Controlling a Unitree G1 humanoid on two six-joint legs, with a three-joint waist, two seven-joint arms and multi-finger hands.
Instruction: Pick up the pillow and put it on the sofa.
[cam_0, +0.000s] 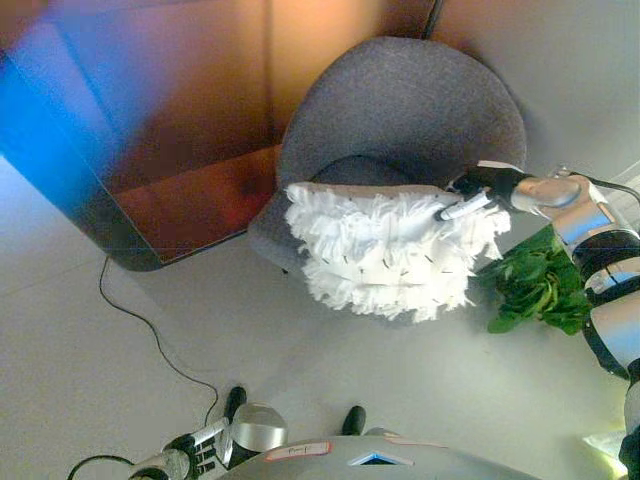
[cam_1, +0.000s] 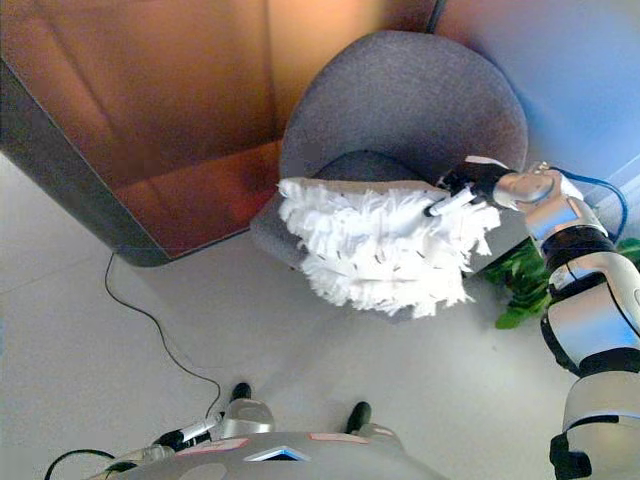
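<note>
A white shaggy pillow (cam_0: 385, 250) hangs over the front edge of the seat of a grey round armchair (cam_0: 405, 105), which stands in for the sofa. My right hand (cam_0: 478, 192) is at the pillow's upper right corner, fingers curled and pinching its edge; it also shows in the right eye view (cam_1: 462, 188). My left hand (cam_0: 185, 455) hangs low at the bottom left, away from the pillow, and its fingers are spread open.
A dark wooden cabinet (cam_0: 150, 120) stands to the left of the armchair. A green leafy plant (cam_0: 540, 285) sits on the floor to the right of the chair, under my right arm. A grey wall (cam_0: 580, 60) is behind.
</note>
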